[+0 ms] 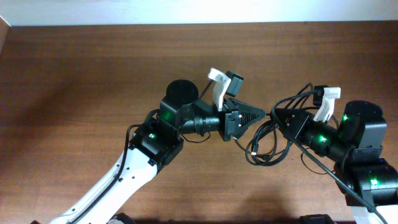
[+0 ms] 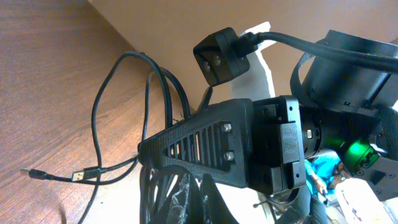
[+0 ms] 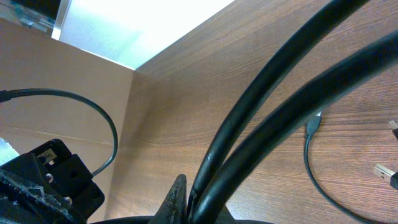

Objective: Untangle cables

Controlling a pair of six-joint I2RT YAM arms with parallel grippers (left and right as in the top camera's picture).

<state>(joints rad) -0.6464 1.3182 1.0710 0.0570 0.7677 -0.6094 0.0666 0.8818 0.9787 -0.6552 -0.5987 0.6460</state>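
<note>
Thin black cables [image 1: 268, 151] hang in tangled loops above the wooden table between my two grippers. My left gripper [image 1: 261, 116] points right and my right gripper [image 1: 278, 116] points left, tips almost touching above the bundle. In the left wrist view my left gripper [image 2: 196, 202] is shut with strands at its jaws. Loops [image 2: 118, 112] trail to two USB plugs [image 2: 84, 176]. In the right wrist view my right gripper [image 3: 199, 200] is shut on two cable strands [image 3: 273, 93] that run up to the right. More plugs [image 3: 314, 124] hang above the table.
The wooden table [image 1: 93, 68] extends far to the left and back, ending at a white wall. The right gripper's finger and wrist camera [image 2: 217, 56] fill the left wrist view. Thicker arm cables run by the right arm base [image 1: 323, 168].
</note>
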